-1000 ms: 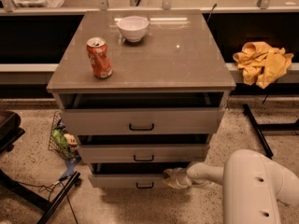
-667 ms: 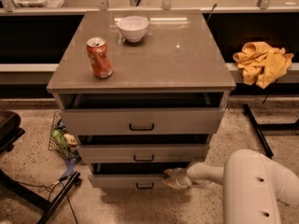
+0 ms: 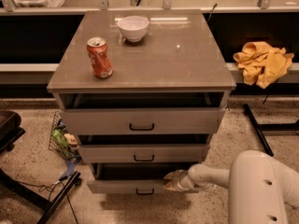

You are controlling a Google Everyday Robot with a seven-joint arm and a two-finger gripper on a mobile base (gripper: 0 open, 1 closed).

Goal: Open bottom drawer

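Junk sits in a small wire basket (image 3: 60, 141) on the speckled floor at the far left, just beside the cabinet (image 3: 163, 59). On the cabinet's flat top, near the left edge, a red soda can (image 3: 99, 58) stands up straight. A white bowl (image 3: 133, 28) sits further back, a little to the right of the can and apart from it. Below the top are three drawers, one under the other. The top drawer (image 3: 107, 121) is the widest and the middle drawer (image 3: 107, 153) is smaller. The bottom drawer (image 3: 117, 186) is lowest, close to the floor. Its long side runs from left to right, and its flat front faces the camera. A small black bar handle (image 3: 145, 191) lies flat in the middle of that front. A dark gap shows above the front, so the drawer looks pulled out a bit, though the low view makes that hard to be sure of. The gripper (image 3: 172, 181) is at the top edge of the bottom drawer's front, toward its right end and just right of the handle. I cannot tell how far it is open, but it has hold of the drawer. The white arm (image 3: 210, 175) reaches in from the lower right corner. A crumpled yellow cloth (image 3: 262, 62) lies on a ledge at the far right, well apart from the cabinet.
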